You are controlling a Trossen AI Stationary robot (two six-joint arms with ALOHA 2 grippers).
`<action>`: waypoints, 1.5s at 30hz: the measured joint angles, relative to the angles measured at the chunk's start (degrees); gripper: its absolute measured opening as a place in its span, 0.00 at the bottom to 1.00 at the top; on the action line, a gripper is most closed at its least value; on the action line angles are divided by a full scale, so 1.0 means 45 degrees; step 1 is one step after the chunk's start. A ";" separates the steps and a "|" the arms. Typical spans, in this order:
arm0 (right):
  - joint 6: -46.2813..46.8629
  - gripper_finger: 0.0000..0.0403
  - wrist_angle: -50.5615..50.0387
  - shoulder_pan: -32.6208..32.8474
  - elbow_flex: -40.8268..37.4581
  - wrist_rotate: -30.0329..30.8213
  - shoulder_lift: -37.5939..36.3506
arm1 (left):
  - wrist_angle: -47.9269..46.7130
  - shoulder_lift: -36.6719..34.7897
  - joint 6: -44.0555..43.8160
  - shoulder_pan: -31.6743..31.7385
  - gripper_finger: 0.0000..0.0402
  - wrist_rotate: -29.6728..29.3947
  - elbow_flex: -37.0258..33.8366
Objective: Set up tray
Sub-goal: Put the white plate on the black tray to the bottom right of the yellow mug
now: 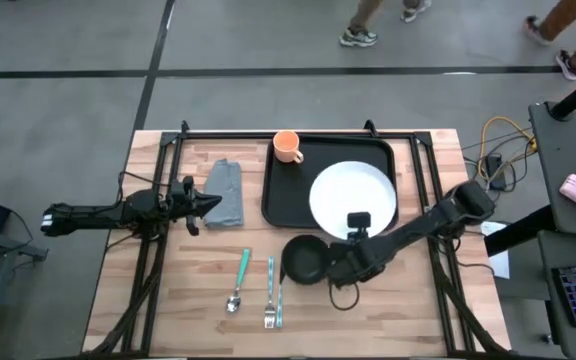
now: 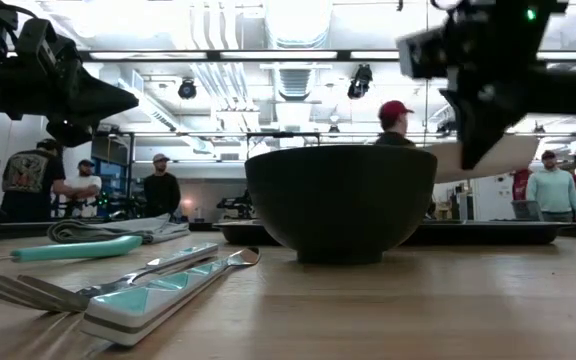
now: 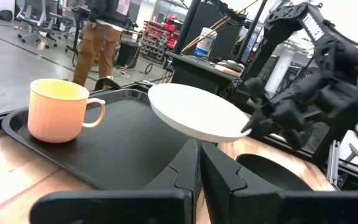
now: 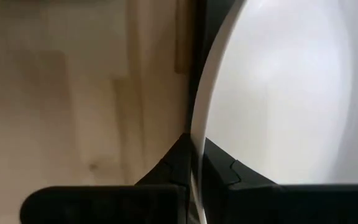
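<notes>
Right gripper (image 1: 353, 238): clamped on white plate (image 1: 353, 197) rim | plate raised, tilted | tray (image 1: 280, 195) directly beneath, ahead of fingers | left gripper (image 1: 208, 203): closed, idle.

Both arms are dark and slim, each ending in a black tool (image 1: 204, 203) with two pointed fingers (image 3: 229, 180).

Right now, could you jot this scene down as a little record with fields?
tray: far side of table
cup: on tray, far left corner
plate: held tilted above tray
right gripper: shut on plate rim
left gripper: shut, over cloth
bowl: on table, near tray
spoon, fork: left of bowl
</notes>
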 joint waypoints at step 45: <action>-0.6843 0.02 0.9248 -0.5703 -0.4280 -0.3533 -0.1834 | -0.0010 -0.0019 -0.0002 0.0000 0.00 -0.0005 0.0012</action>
